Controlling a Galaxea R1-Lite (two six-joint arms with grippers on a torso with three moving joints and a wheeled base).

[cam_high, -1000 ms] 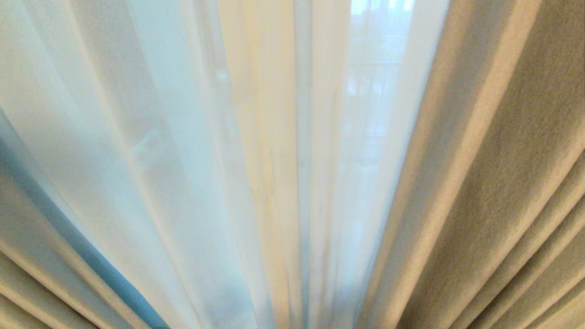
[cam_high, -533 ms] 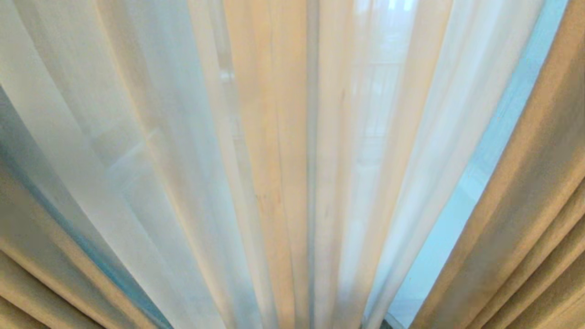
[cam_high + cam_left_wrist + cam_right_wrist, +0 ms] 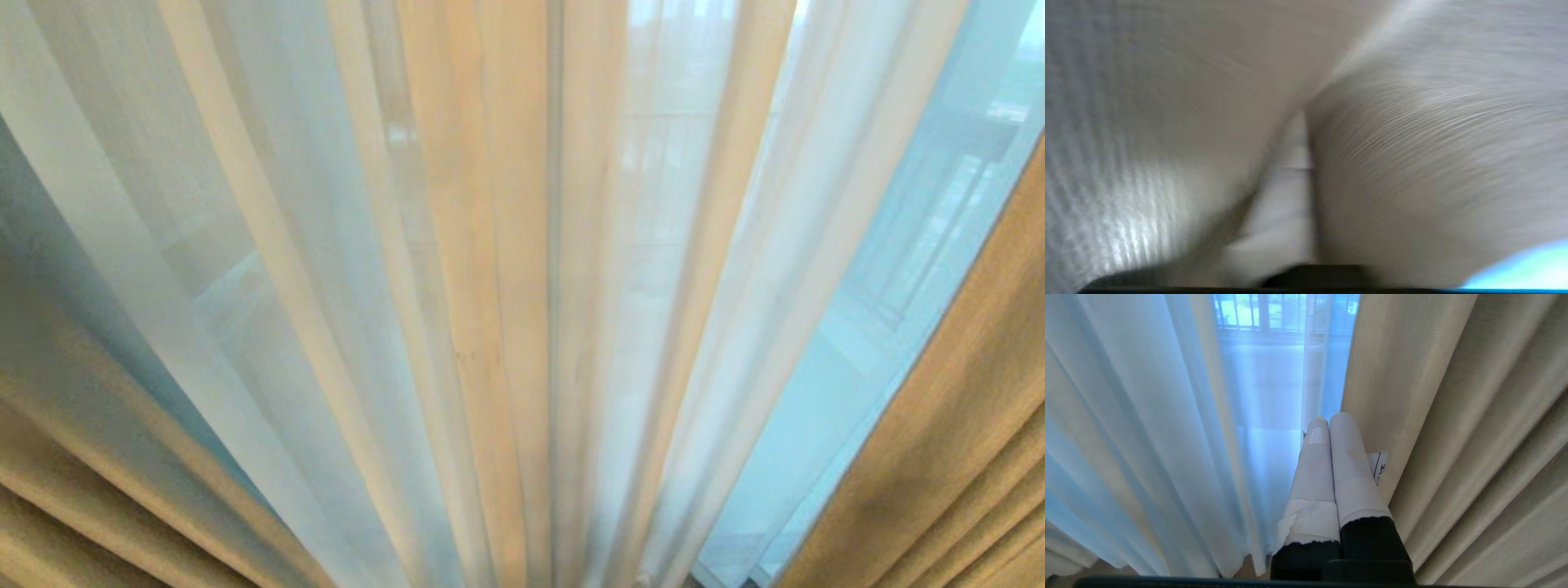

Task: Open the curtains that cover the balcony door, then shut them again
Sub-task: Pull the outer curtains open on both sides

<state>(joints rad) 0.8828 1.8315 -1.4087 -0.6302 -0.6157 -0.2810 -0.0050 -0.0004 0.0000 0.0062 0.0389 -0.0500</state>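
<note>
Head view: curtains [image 3: 963,457] parted at both edges, sheer layer [image 3: 367,286] between. Left gripper [image 3: 1294,171] buried in curtain folds, opening indeterminate. Right gripper [image 3: 1327,420] pressed shut, empty, beside thick panel. Step, judged: opening. Next: widen the gap.

Cream-beige woven curtains [image 3: 963,425] flank pale white-blue sheer pleats [image 3: 326,245]; white-taped right tool [image 3: 1327,420].
</note>
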